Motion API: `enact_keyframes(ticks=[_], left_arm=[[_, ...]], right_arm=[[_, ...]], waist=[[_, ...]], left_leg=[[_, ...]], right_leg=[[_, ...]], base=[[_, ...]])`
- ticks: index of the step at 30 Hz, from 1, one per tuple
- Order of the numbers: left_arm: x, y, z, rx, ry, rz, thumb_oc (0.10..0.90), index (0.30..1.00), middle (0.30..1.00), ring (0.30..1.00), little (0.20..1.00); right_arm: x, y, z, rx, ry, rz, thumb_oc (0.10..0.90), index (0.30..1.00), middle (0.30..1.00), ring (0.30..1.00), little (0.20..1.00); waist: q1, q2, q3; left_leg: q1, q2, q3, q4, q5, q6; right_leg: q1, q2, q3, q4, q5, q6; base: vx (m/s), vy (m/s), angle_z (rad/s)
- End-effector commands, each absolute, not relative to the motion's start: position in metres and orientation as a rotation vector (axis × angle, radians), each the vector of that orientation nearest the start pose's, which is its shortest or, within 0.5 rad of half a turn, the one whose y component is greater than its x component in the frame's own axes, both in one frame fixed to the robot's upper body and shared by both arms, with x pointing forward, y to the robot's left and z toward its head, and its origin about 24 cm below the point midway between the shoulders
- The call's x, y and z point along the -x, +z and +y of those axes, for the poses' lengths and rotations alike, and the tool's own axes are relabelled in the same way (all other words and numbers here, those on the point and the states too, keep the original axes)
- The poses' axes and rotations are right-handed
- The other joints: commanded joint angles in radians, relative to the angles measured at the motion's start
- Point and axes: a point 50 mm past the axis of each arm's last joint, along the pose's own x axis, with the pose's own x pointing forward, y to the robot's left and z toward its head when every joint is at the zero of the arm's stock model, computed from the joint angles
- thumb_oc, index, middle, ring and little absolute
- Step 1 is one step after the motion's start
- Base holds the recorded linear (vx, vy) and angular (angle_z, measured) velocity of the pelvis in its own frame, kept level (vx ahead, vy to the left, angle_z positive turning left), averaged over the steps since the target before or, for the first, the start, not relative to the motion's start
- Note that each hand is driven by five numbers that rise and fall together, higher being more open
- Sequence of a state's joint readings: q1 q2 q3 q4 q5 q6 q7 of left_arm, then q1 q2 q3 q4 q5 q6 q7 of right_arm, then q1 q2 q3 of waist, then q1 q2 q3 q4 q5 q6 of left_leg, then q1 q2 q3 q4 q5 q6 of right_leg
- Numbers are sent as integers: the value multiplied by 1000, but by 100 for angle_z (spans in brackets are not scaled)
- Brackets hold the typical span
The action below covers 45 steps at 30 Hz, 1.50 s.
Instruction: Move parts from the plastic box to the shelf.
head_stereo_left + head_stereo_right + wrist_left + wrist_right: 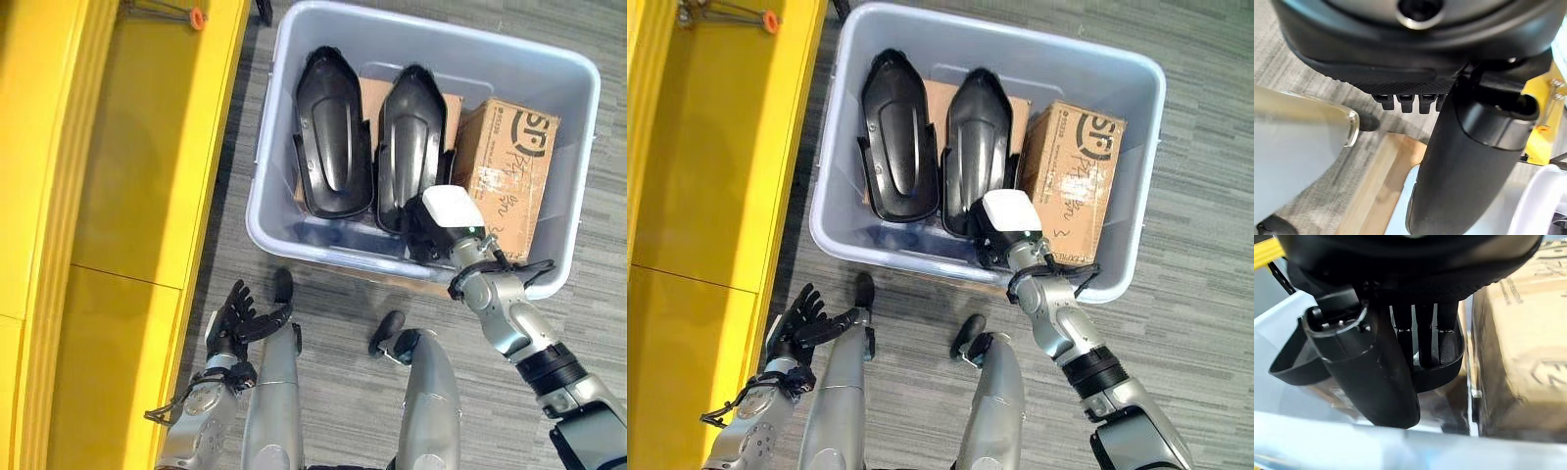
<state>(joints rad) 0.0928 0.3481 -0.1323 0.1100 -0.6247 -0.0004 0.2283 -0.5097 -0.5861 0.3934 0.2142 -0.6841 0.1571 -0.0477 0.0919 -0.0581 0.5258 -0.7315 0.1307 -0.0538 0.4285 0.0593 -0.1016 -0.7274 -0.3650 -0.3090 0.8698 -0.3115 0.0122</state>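
Reaching into box (573, 88), right hand (436, 230) curls fingers over near end of part (411, 142). Left hand (235, 318) open, idle by shelf (127, 196). Risk: shallow grip slips, part catches carton (509, 166).

Both eye views look steeply down from the head; they share the plastic box (578, 73) on the floor and the yellow shelf (147, 196) to its left, offset slightly sideways. Left wrist view: very close along the left hand (1474, 161), facing floor, box edge and a bit of shelf. Right wrist view: very close along the right hand (1371, 372), over the box rim toward a black part (1444, 364) and a cardboard carton (1523, 357).
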Motion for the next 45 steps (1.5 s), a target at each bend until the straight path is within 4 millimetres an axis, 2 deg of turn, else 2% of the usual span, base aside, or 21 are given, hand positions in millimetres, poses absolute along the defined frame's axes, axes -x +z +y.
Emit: enact_keyframes(ticks=[1,8,12,13,17,29,31,34,35,38,40,45], left_arm=[[-218,11,211,265,179,198,900,1000,1000,1000,1000],[-221,9,213,254,174,209,900,1000,1000,1000,1000],[-223,8,214,256,166,215,900,1000,1000,1000,1000],[-223,8,214,256,166,215,900,1000,1000,1000,1000],[-225,8,217,256,160,215,900,1000,1000,1000,1000],[-217,-4,223,263,173,269,900,1000,1000,1000,1000],[-215,-7,224,259,174,282,900,1000,1000,1000,1000],[-213,-9,223,261,170,288,900,1000,1000,1000,1000],[-211,-12,222,269,169,305,900,1000,1000,1000,1000],[-207,-16,222,279,164,321,900,1000,1000,1000,1000],[-206,-17,222,283,166,324,900,1000,1000,1000,1000],[-204,-18,225,298,182,329,900,1000,1000,1000,1000]], right_arm=[[-333,126,-186,1394,79,-218,400,300,300,300,300],[-329,132,-182,1343,103,-256,400,300,300,300,300],[-327,142,-178,1316,120,-303,400,300,300,300,300],[-327,142,-178,1316,120,-303,400,300,300,300,300],[-325,155,-178,1312,140,-349,400,300,300,300,300],[-319,183,-177,1311,225,-412,400,300,300,300,300],[-317,192,-175,1297,252,-431,400,300,300,300,300],[-317,193,-175,1290,262,-430,400,300,300,300,300],[-317,200,-173,1300,285,-442,400,300,300,300,300],[-314,221,-166,1306,352,-494,400,300,300,300,300],[-314,228,-163,1310,366,-510,400,300,300,300,300],[-314,259,-156,1369,368,-589,400,300,300,300,300]], waist=[[-6,28,-6],[6,17,-6],[14,7,-6],[14,7,-6],[17,0,-12],[3,-6,-156],[1,-8,-178],[1,-7,-189],[2,-8,-211],[0,-9,-253],[2,-7,-259],[15,25,-262]], left_leg=[[76,40,37,92,-159,5],[193,44,36,75,-171,4],[316,46,47,4,-160,1],[316,46,47,4,-160,1],[413,42,56,-68,-135,0],[534,50,88,-274,-48,-3],[550,53,95,-296,-39,-4],[560,55,98,-309,-34,-3],[573,57,105,-324,-27,-7],[605,67,119,-334,-27,-11],[615,75,121,-328,-28,-13],[622,118,108,-298,-19,-35]], right_leg=[[119,-24,105,-159,93,116],[252,-26,87,-203,98,126],[378,-19,66,-291,134,142],[378,-19,66,-291,134,142],[485,-11,50,-387,170,156],[596,36,22,-628,270,175],[607,38,18,-652,284,178],[616,40,15,-666,289,179],[626,42,17,-683,296,181],[639,48,30,-678,285,182],[641,49,34,-659,271,179],[631,69,32,-520,171,151]], base=[[-48,23,3],[-2,3,0],[28,2,-6],[32,1,-6],[0,0,0],[30,-2,-3],[26,-14,-4],[23,-10,-9],[49,-35,-7],[51,-54,-9],[27,-66,-10],[-26,-125,0]])
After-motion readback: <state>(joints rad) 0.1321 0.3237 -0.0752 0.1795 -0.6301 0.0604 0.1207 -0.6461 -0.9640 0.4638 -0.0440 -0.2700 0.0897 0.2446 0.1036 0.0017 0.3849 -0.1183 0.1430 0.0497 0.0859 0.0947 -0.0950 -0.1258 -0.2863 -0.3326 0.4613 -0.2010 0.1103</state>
